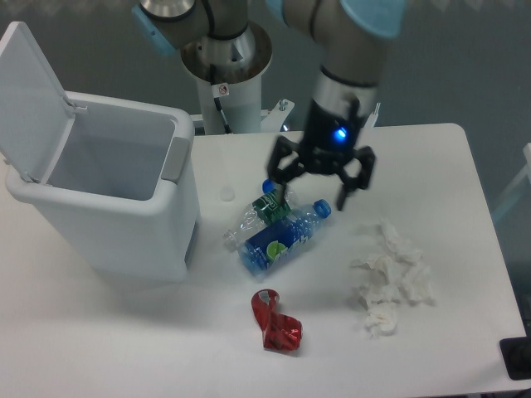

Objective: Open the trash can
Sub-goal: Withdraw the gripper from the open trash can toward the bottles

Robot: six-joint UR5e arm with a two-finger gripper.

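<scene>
The large white rectangular plastic trash can (108, 207) stands at the left of the white tabletop (465, 166), its flat hinged lid (29, 91) already upright. It looks light, stiff and smooth; I'd press its grey tab (176, 153). My end effector (323, 189) hangs open, empty, above 2 crushed plastic bottles (278, 232).

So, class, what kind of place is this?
Probably a robotics lab: a pedestal-mounted robot arm works at a white table staged with an open trash can and crushed bottles.

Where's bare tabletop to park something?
Free: the far right corner behind the tissue pile, and the front left strip between the trash can and the red wrapper. Crowded: centre, bottles under the tool.
</scene>
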